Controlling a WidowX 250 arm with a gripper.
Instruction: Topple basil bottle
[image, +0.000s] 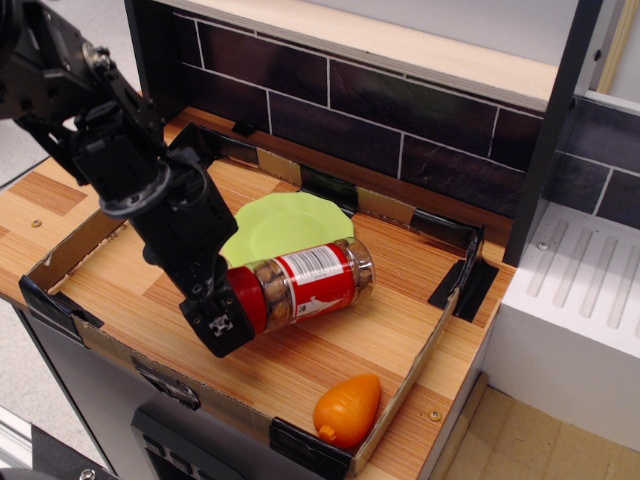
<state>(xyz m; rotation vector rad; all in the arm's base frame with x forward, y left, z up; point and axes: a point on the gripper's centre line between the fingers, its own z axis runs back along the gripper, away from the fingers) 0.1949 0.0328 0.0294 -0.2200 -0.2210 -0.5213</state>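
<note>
The basil bottle (308, 279) lies on its side on the wooden floor of the cardboard tray (88, 236). Its base points right and its red cap points left. It is a clear jar with a red-and-white label and brownish contents. It partly overlaps the front edge of a green plate (283, 226). My black gripper (228, 312) reaches in from the upper left and is shut around the bottle's red cap, low over the tray floor. The cap is mostly hidden by the fingers.
An orange toy carrot (348, 408) lies in the tray's front right corner. A dark tiled wall (400, 110) runs behind the tray. A black post (552, 120) and a white ribbed drainer (585, 290) stand to the right.
</note>
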